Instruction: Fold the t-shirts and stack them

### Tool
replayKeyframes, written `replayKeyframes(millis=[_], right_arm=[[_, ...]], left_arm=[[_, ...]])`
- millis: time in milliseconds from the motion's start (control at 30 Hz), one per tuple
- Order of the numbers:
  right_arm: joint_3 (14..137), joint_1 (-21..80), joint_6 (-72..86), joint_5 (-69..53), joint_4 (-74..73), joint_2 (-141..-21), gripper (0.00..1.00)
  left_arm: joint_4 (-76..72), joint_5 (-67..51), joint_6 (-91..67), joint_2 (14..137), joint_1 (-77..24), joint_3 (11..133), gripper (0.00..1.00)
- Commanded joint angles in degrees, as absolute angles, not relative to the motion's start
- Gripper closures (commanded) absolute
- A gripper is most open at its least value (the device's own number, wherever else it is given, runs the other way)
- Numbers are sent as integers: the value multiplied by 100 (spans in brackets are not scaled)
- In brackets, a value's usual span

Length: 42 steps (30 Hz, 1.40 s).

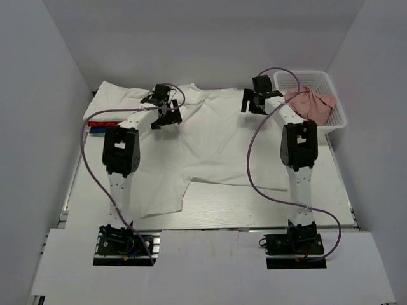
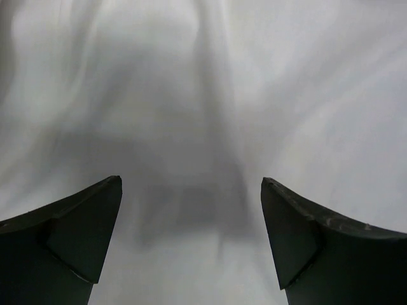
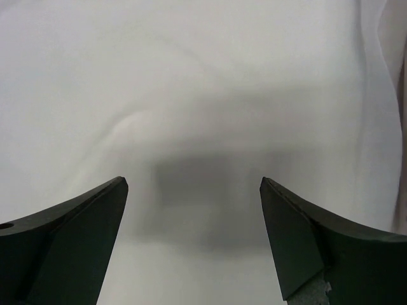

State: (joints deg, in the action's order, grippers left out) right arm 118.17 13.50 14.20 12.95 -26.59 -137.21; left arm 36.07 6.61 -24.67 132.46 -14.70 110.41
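Both arms over the white shirt, moving toward its near side.
Table (image 1: 254, 216) carries the white shirt (image 1: 216, 146) spread flat mid-table. Basket (image 1: 305, 74) with pink cloth (image 1: 310, 103) sits far right, and the red shirt (image 1: 105, 122) and blue shirt (image 1: 98, 131) lie folded at the left edge. Left gripper (image 1: 166, 118) and right gripper (image 1: 253, 105) move fast close over the shirt, fingers wide, nothing held. Best move, likely: move on toward the near edge, left gripper to the near-left sleeve, and close left before right. Wrinkles under the left gripper could bunch.
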Motion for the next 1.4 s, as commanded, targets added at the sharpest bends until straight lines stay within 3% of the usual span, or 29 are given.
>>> replayKeyframes(millis=[0,267,533,733,1100,1167,1200,1233,1267,1300,1367], right_arm=[[11270,1564,1292,818,-2426,-12274,10],[8734,2056,1775,395,-1820,-10462,10],[6303,2083,2566,448,-1143,-8360,10],[5503,2048,2996,887,-1433,-7394,10],[4870,2039,3138,1089,-2249,-6961,10],[4825,2022,3190,1256,-2434,-6961,10],[4808,2021,3434,1709,-2765,-6987,10],[4808,2021,3436,1714,-2873,-6987,10],[4747,1995,3524,1818,-2961,-6979,10],[4737,1952,3777,1924,-3127,-6987,10],[4589,1916,3919,2092,-3330,-6909,10]], left_arm=[[3621,660,-2652,11333,-1582,9623,0],[4112,520,-4253,7240,-1582,5464,0],[5590,354,-5729,4890,-1582,3675,0],[5265,166,-6372,4395,-1485,2797,0],[5230,817,-6829,5317,-1485,2611,0],[5063,817,-6829,5388,-1485,2532,5],[4897,817,-6890,5457,-1485,2383,19],[4896,817,-6891,5458,-1485,2330,19],[4826,817,-6891,5458,-1485,2329,26],[4756,817,-6891,5458,-1485,2329,50],[4615,870,-6891,5283,-1485,2268,68]])
